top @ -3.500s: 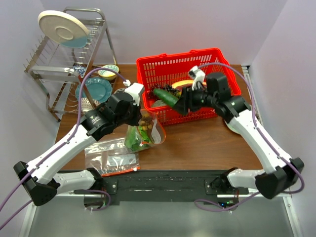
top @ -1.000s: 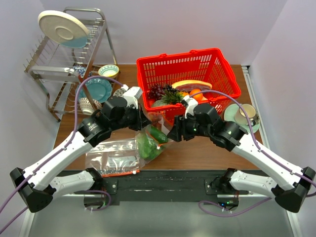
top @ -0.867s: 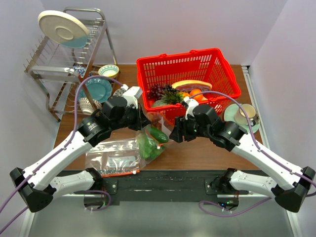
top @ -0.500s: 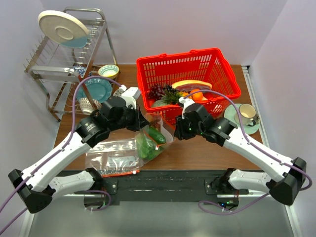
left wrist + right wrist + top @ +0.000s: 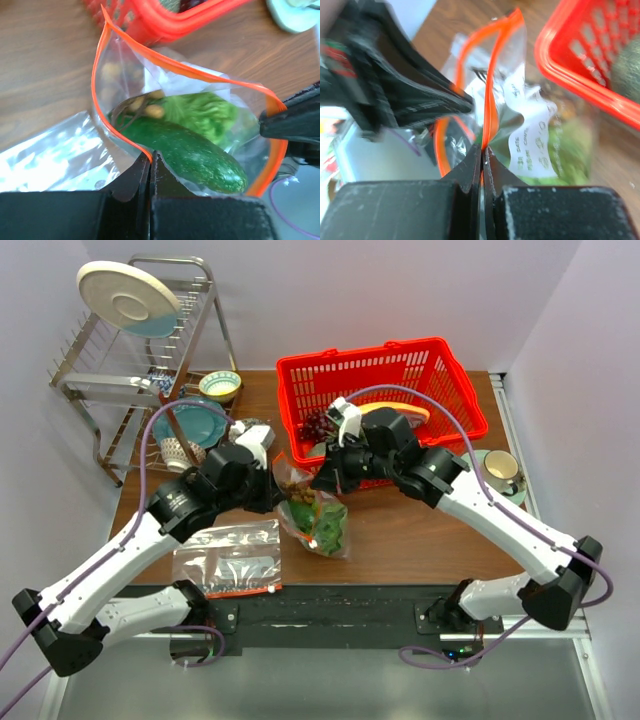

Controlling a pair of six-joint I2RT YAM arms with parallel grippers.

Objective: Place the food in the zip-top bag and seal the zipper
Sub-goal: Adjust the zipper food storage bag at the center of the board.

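The clear zip-top bag (image 5: 318, 523) hangs between my two grippers with its mouth open. Inside lie the dark green cucumber (image 5: 186, 152), the pale-green cabbage (image 5: 202, 112) and a few small brown nuts (image 5: 148, 106). My left gripper (image 5: 150, 156) is shut on the near lip of the red-orange zipper (image 5: 111, 125). From the opposite side, my right gripper (image 5: 482, 148) is shut on the other lip of the zipper (image 5: 490, 95). In the top view the left gripper (image 5: 274, 489) and the right gripper (image 5: 319, 480) sit close together just in front of the basket.
The red basket (image 5: 445, 375) with fruit stands right behind the bag. A second, flat clear bag (image 5: 226, 558) lies at the front left. A dish rack (image 5: 130, 345), a teal plate (image 5: 193, 421) and a bowl (image 5: 219, 385) are at back left. A cup on a saucer (image 5: 500, 470) sits at right.
My right gripper has swung left to the bag's mouth and closed on the zipper's far lip. The bag has shifted and now hangs between both grippers.
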